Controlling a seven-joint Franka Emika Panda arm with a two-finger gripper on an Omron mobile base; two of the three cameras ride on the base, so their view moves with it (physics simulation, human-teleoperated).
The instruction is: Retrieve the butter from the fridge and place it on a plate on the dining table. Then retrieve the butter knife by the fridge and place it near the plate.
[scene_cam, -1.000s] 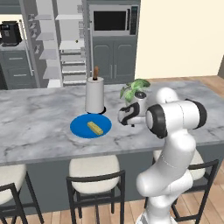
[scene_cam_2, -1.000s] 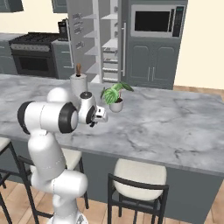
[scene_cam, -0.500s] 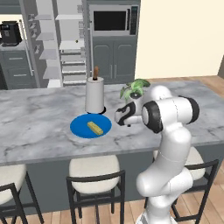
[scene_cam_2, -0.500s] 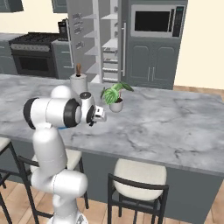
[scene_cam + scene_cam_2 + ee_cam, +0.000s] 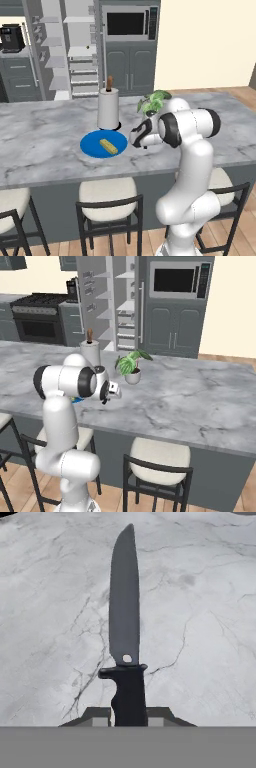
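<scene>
The gripper [image 5: 128,721] is clamped on the handle of the butter knife [image 5: 125,612], its two fingertips [image 5: 98,716] pressing the dark grip from either side. In the hand view the knife runs straight away from the gripper, its long axis in line with the fingers and its tip pointing at the top of that view. The blade is flat, dark grey and widest near the guard, narrowing to a rounded point, with one small pale dot just above the short crossguard; the handle below is black and slightly waisted. Under it lies the grey-white marble top of the dining table [image 5: 200,612].

From the left base view the gripper [image 5: 136,140] sits over the table [image 5: 40,145] just to the right of the blue plate [image 5: 92,145], close to its rim. The yellow butter [image 5: 108,146] lies on the plate, set at a slant. Behind the plate stands a white paper towel roll [image 5: 108,108] on a brown post, and a small potted plant [image 5: 152,102] stands behind the arm. Further back, the fridge [image 5: 70,50] stands open with its white shelves showing.
</scene>
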